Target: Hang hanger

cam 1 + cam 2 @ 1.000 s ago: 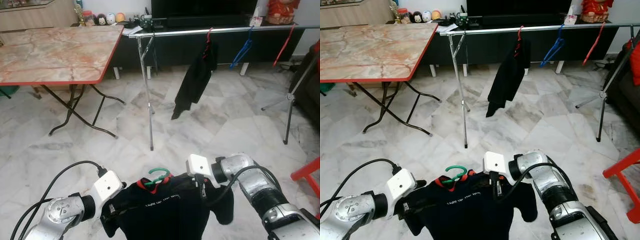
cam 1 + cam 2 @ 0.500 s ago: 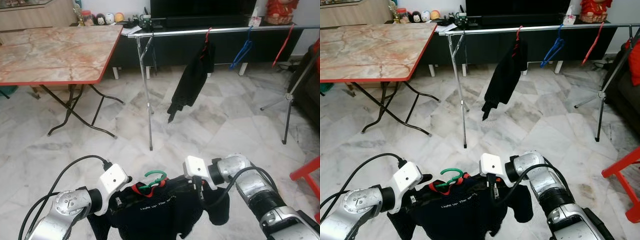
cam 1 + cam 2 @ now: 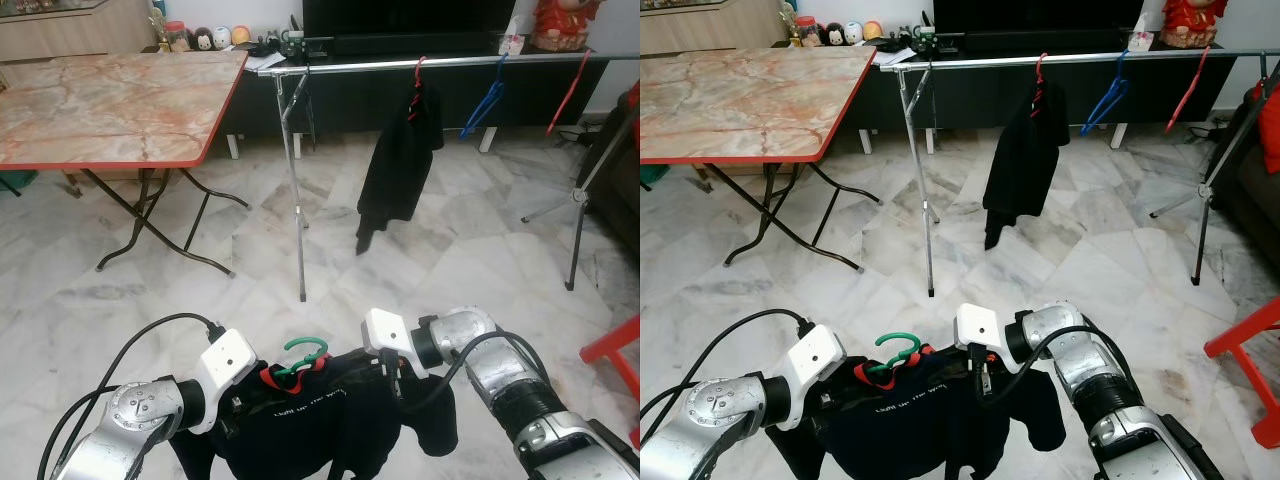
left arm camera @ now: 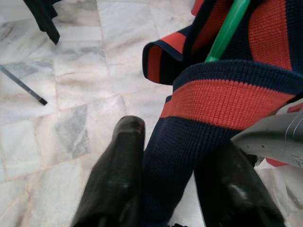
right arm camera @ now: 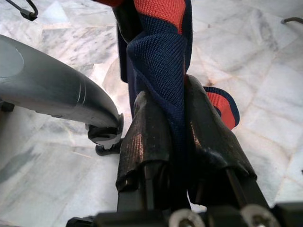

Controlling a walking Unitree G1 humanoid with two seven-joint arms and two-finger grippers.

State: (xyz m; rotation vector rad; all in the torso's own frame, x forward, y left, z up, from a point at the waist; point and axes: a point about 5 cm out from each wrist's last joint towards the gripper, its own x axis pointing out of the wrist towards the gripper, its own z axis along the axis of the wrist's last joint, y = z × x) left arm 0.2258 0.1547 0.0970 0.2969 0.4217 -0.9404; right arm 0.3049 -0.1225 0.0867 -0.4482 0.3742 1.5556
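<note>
A dark navy shirt (image 3: 312,418) with red stripes hangs on a green hanger (image 3: 305,352), low in front of me, between both arms. My left gripper (image 4: 168,189) is shut on the shirt's left shoulder, with navy knit pinched between its fingers (image 4: 113,179). On the other shoulder my right gripper (image 5: 177,142) is shut on a fold of the same shirt. The green hook stands up between the two wrists. Farther ahead runs the silver clothes rail (image 3: 460,62).
On the rail hang a black garment (image 3: 400,160) on a red hanger, a bare blue hanger (image 3: 485,100) and a bare red hanger (image 3: 570,90). The rail's leg (image 3: 297,200) stands ahead. A marble-top folding table (image 3: 110,100) is at the left, a red stool (image 3: 615,345) at the right.
My left arm has closed in a little. The black garment on the rail has swung to the right.
</note>
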